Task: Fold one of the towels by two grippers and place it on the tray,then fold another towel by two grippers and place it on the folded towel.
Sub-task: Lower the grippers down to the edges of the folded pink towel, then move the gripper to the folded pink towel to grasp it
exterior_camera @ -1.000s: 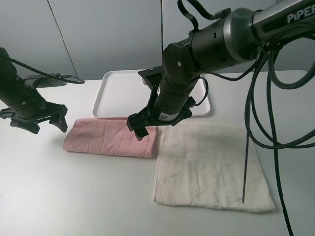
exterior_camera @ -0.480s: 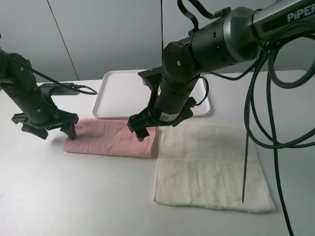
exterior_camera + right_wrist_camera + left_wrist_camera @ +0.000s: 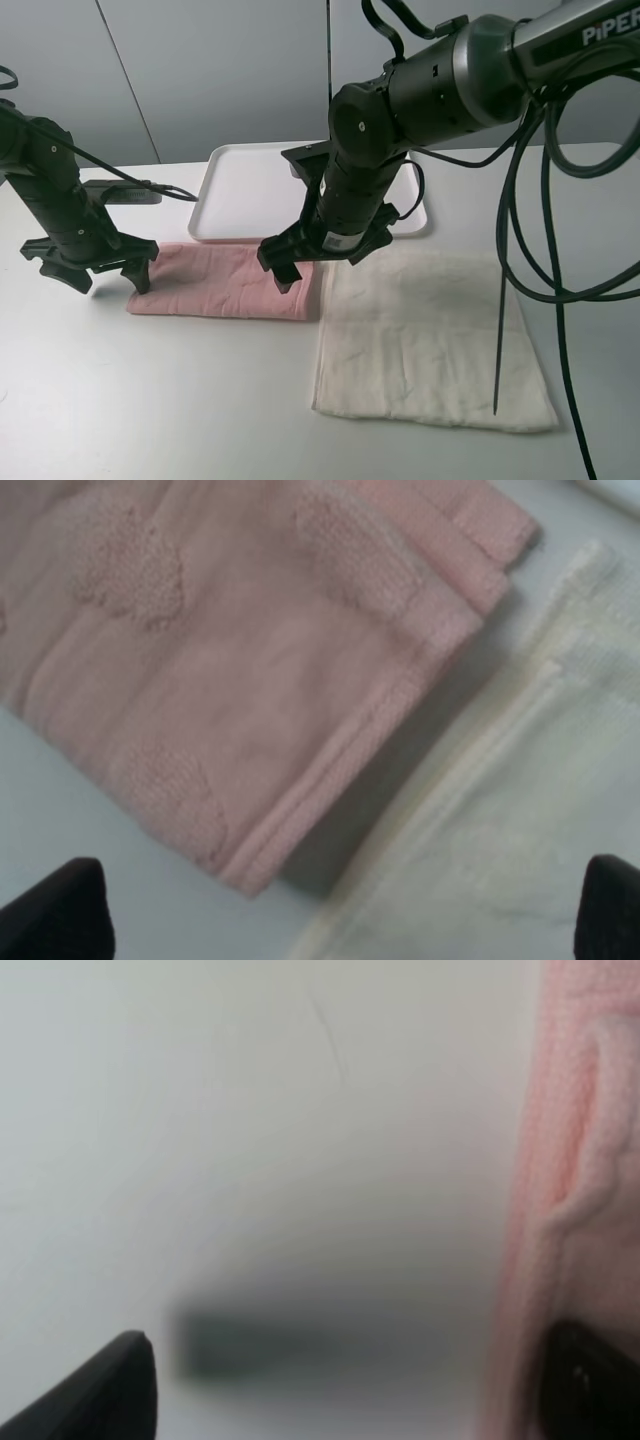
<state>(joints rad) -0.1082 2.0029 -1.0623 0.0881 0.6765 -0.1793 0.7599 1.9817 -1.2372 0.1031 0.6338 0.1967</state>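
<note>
A pink towel (image 3: 220, 282), folded into a strip, lies on the table in front of the white tray (image 3: 250, 190). A white towel (image 3: 430, 340) lies flat to its right, a narrow gap between their edges. My left gripper (image 3: 108, 280) is open and low at the pink towel's left end. In the left wrist view the left gripper (image 3: 355, 1390) has one fingertip over bare table and the other over the pink towel's edge (image 3: 590, 1160). My right gripper (image 3: 320, 258) is open above the pink towel's right end. In the right wrist view the right gripper (image 3: 335, 910) spans the pink towel (image 3: 230, 680) and the white towel (image 3: 520, 780).
The tray stands at the back middle with nothing on it. A thick black cable (image 3: 520, 250) hangs from the right arm over the white towel. The table's front edge is out of view.
My left gripper has moved right and down to the pink towel's left end. The right gripper has barely shifted. The pink towel has shifted slightly left; the white towel has not moved.
</note>
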